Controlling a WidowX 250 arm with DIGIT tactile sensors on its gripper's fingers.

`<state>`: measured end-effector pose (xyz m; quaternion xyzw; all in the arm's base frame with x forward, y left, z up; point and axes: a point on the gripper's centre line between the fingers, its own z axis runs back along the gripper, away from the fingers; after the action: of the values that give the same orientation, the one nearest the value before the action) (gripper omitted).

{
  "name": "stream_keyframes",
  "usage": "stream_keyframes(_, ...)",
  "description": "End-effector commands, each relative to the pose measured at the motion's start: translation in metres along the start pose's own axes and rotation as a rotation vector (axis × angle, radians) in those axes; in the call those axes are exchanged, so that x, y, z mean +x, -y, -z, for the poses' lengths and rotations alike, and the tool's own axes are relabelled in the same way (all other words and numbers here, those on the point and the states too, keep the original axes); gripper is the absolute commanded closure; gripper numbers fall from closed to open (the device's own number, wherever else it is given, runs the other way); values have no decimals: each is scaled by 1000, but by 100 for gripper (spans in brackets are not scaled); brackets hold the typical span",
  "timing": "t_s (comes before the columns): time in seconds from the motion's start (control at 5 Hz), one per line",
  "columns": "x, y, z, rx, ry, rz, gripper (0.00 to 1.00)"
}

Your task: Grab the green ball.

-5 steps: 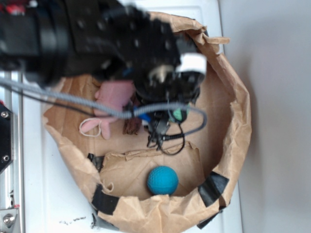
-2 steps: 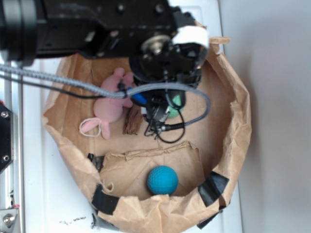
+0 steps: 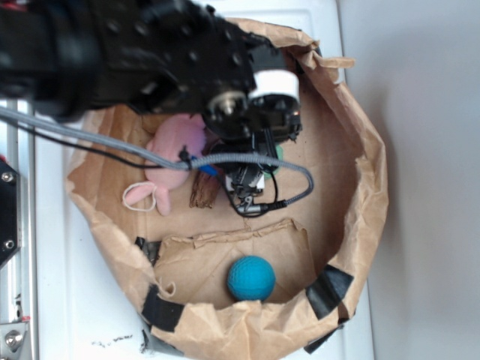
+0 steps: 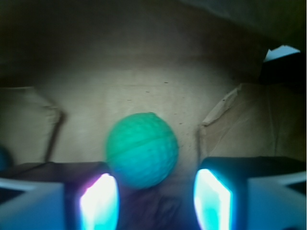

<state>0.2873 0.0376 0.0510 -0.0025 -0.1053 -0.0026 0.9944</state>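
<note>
The green ball [image 4: 142,149] lies on the brown paper floor, dimpled and mint-green. In the wrist view it sits just ahead of my gripper [image 4: 156,201], nearer the left finger [image 4: 98,203] than the right finger [image 4: 213,203]. The jaws stand wide apart and hold nothing. In the exterior view my gripper [image 3: 255,161] hangs over the ball inside the bag, and only a sliver of the green ball [image 3: 278,160] shows beside the cables.
A crumpled brown paper bag wall [image 3: 371,172] rings the area. A pink plush [image 3: 176,154] lies left of the gripper, with a small brown piece [image 3: 202,193] below it. A teal-blue ball [image 3: 251,278] rests on a paper flap at the front. Black tape [image 3: 328,289] patches the rim.
The arm swung toward the back of the bag, then came slightly forward and left again, covering more of the pink plush. Both balls have stayed put.
</note>
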Motion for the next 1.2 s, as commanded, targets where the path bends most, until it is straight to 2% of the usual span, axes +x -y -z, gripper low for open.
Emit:
stream_keyframes(0.0,17,8,32,34,43,28,0)
stream_keyframes(0.2,19,8,53,70,37,26,0)
stream_keyframes(0.4,21,10,49,62,20,13,100)
stream_keyframes(0.8,20,10,-3,-16,4,26,100)
stream_keyframes(1.0,20,2,-38,-68,-14,31,100)
